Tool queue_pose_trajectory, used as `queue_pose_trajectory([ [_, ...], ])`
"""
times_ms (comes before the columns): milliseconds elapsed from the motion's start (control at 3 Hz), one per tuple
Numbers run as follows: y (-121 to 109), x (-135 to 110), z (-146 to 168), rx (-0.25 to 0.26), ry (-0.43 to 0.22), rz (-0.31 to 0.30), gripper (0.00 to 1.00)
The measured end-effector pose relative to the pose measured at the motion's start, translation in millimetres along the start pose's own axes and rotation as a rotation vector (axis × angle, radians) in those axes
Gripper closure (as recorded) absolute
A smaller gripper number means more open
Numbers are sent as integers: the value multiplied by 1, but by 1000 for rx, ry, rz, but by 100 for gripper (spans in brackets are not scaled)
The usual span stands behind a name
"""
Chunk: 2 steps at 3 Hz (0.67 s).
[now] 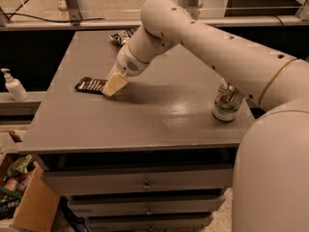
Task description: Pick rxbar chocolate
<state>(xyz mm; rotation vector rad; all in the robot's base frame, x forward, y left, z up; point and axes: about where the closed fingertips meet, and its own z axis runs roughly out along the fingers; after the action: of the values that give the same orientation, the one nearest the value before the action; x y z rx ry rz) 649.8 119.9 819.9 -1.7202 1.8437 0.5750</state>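
The rxbar chocolate (90, 85) is a small flat black bar with white lettering, lying on the grey table (145, 120) near its left edge. My gripper (114, 85) is low over the table at the bar's right end, covering that end. Its cream-coloured fingers (116, 82) point down and to the left. The arm reaches in from the right across the table.
A crinkled dark snack bag (120, 36) lies at the table's back, partly behind the arm. A can (227, 103) stands at the right edge. A soap dispenser (13, 86) stands on a ledge at left. A cardboard box (29, 202) sits on the floor at lower left.
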Motion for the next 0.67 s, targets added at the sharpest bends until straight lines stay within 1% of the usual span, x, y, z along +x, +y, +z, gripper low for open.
queue_pose_trajectory([
  [333,-4,-6,-12,21,-26,1,100],
  [667,-11,-16,-33,59,-66,-1,100],
])
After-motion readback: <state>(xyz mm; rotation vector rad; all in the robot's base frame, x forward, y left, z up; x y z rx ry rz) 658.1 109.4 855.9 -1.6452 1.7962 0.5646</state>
